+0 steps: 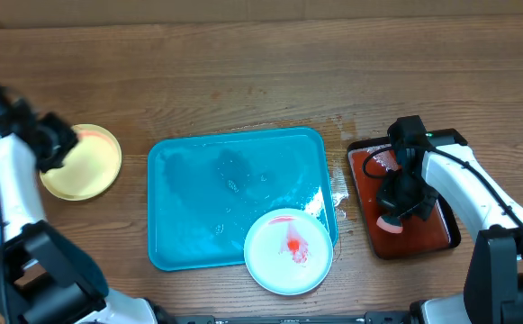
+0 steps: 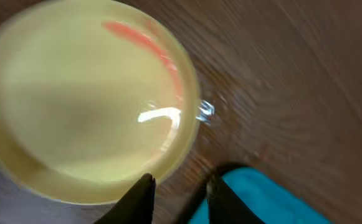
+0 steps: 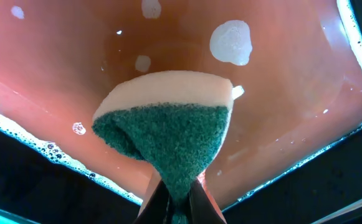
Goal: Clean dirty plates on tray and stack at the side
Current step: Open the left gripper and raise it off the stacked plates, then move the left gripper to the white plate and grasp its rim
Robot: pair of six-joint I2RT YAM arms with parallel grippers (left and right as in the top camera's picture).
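While the right gripper [image 3: 176, 205] pinches the green-backed sponge [image 3: 168, 124] over the black tray [image 1: 423, 232] of soapy reddish water, the pale plate [image 1: 288, 252] lies to its left. It sits at the near right corner of the turquoise tray [image 1: 198, 207], overhanging the rim. Best carry the sponge across, press flat on the red smear [image 1: 293, 245] and scrub lightly, lest the plate tip. Far left, the left gripper [image 2: 181, 196], spread and empty, hovers by the yellow-green plate [image 2: 87, 99] on the tabletop [image 1: 243, 72].

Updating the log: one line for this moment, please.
left hand: open by yellow plate on table | right hand: shut on sponge over black tray | white plate: smeared, on tray
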